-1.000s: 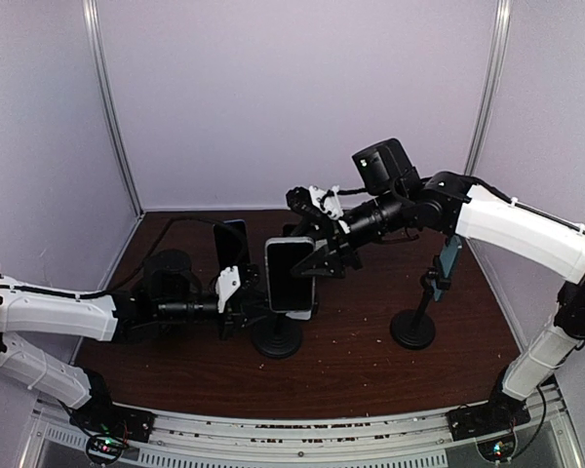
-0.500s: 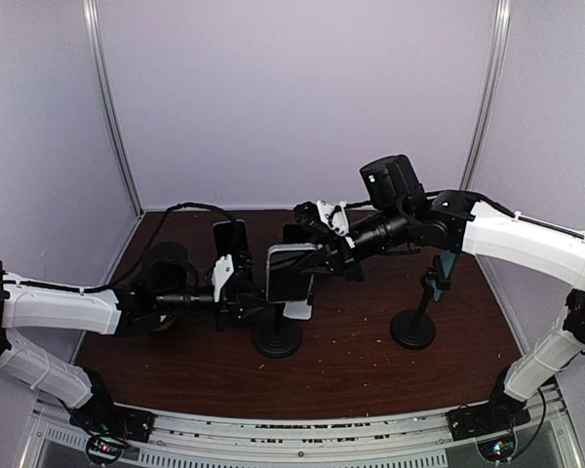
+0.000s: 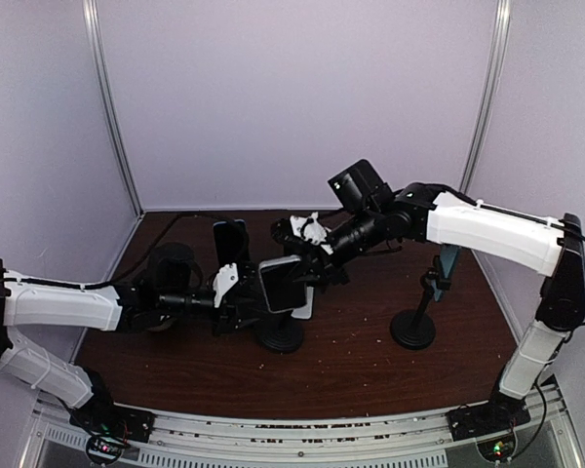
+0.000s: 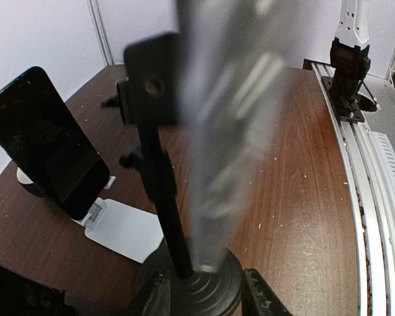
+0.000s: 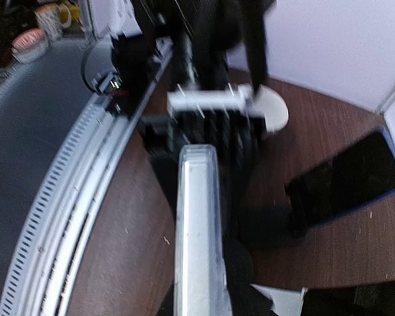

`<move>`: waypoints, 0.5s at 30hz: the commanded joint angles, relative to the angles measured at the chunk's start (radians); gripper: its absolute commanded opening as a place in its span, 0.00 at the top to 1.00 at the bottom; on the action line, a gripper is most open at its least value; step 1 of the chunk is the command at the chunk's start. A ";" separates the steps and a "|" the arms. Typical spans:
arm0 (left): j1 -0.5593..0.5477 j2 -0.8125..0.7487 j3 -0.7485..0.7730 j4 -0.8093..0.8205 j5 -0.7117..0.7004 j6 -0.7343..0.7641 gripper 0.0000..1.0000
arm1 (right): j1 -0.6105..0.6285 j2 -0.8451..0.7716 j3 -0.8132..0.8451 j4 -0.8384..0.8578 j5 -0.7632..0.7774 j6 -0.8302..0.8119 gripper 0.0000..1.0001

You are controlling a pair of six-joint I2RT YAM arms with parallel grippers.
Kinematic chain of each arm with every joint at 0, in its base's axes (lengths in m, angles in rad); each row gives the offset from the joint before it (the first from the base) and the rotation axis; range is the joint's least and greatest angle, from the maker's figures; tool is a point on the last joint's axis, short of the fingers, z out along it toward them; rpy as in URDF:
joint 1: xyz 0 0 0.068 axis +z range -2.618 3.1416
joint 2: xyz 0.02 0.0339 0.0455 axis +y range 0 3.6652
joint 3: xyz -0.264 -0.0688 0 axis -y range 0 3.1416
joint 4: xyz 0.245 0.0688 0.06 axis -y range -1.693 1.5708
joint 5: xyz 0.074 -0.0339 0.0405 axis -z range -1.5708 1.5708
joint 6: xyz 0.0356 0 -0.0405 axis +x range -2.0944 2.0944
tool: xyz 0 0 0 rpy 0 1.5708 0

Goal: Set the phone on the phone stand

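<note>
Soft, even light fills the overhead view: the pale walls (image 3: 302, 97) are bright, the dark worktop (image 3: 370, 370) carries only faint shadows, and everything is sharp. In the left wrist view the phone (image 4: 230, 131) is a smeared, half-transparent grey streak of motion blur against a fairly crisp worktop with a pale sheen. The right wrist view is soft throughout, blurriest toward the top, with glare along the phone's edge.
</note>
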 commanded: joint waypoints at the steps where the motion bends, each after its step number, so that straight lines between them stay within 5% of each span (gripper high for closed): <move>1: -0.023 -0.002 0.040 0.035 0.027 0.066 0.57 | -0.030 0.083 -0.115 -0.105 0.223 -0.055 1.00; 15: -0.004 0.046 -0.006 0.119 0.029 -0.012 0.58 | -0.001 -0.012 -0.118 0.058 0.158 0.010 1.00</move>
